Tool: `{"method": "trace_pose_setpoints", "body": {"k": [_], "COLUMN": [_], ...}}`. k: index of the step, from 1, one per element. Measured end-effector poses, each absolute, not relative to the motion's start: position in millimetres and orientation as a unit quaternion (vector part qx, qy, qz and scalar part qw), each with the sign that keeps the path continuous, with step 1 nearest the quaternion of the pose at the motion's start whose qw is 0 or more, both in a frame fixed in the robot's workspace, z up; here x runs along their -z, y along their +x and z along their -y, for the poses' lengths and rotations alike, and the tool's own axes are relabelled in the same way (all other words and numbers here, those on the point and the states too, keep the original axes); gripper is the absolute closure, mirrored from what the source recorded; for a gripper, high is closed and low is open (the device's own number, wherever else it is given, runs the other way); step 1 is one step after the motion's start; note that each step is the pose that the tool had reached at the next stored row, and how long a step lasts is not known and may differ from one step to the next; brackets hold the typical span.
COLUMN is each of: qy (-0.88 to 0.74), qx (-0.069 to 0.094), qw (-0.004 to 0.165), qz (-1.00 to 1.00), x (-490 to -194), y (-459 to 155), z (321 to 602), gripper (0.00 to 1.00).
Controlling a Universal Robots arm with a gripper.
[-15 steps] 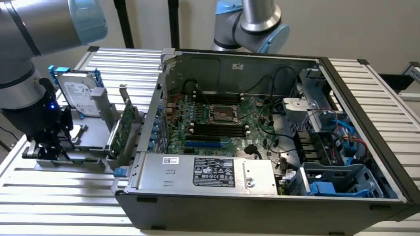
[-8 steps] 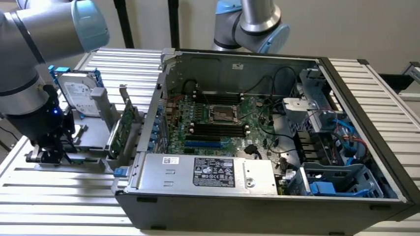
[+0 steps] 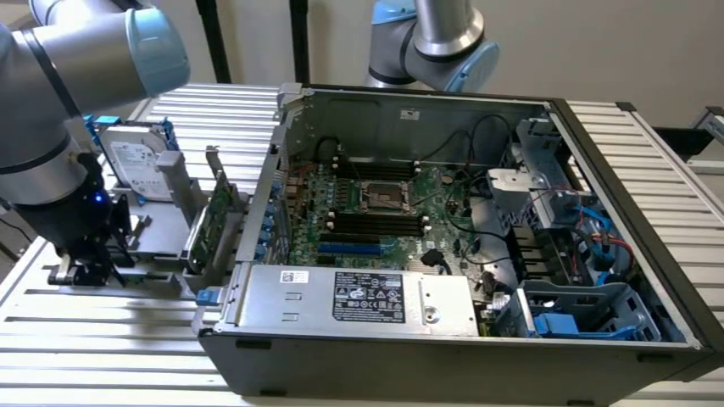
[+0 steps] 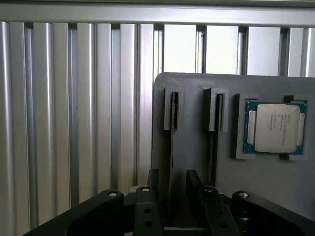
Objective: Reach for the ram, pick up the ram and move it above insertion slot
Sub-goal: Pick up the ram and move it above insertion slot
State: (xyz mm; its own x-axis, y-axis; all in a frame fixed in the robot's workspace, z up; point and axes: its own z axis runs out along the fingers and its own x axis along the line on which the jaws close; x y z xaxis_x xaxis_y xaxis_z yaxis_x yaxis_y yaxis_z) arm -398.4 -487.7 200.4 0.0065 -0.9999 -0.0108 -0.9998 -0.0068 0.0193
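On the table (image 4: 74, 123), the holder (image 4: 197, 83) has the ram (image 4: 171, 152) standing edge-on in the slot farther from the holder's CPU (image 4: 275, 128). There is no stick in the slot nearer the CPU. The claw (image 4: 173, 176) is low over the holder, spread, one finger either side of the ram, contact unclear. Not lifted yet. Looks light, stiff, thin, fragile. Best pinched on the flat faces at mid-length, off the chips.

Neighbouring slot (image 4: 215, 115) just beside hand (image 4: 172, 177)
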Motion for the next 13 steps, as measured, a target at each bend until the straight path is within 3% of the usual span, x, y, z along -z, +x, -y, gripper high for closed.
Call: {"method": "trace_pose_setpoints", "body": {"k": [9, 13], "qy": [0.709, 0.709], "qx": [0.011, 0.011], "qw": [0.003, 0.003], "qz": [0.705, 0.705], "x": [-196.1, -195.9], "y": [-396.4, -396.3], "z": [487.8, 487.8], "gripper": [0.64, 0.78]}}
